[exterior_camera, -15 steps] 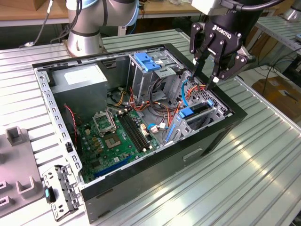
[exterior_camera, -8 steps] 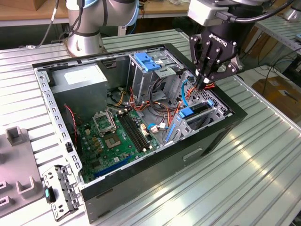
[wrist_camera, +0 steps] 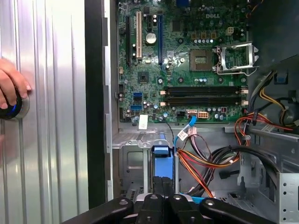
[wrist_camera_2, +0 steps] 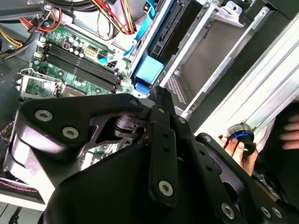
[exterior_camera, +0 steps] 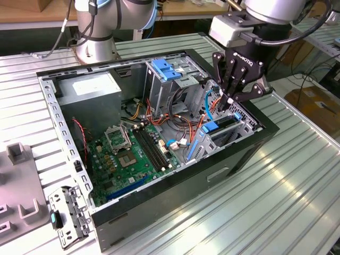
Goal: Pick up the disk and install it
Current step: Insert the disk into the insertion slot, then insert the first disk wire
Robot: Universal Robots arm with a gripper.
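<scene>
The disk (exterior_camera: pixel 220 126) stands on edge in the metal drive bay at the exterior view's right side of the open computer case (exterior_camera: pixel 228 159). Its blue rail end shows in both wrist views (wrist_camera_2: pixel 149 70) (wrist_camera: pixel 163 161). My gripper (exterior_camera: pixel 228 101) hangs just above the disk, over the bay. Its black fingers (wrist_camera_2: pixel 161 100) are shut together, with nothing visible between them. The fingertips (wrist_camera: pixel 163 200) point down at the blue rail. Whether they touch the disk I cannot tell.
In the case lie a green motherboard (exterior_camera: pixel 133 154), a big grey box (exterior_camera: pixel 87 87), loose coloured cables (exterior_camera: pixel 180 122) and a blue latch (exterior_camera: pixel 167 69) on a metal cage. A person's hand (wrist_camera: pixel 9 91) rests on a round knob beside the case. A metal bracket (exterior_camera: pixel 66 215) lies on the table.
</scene>
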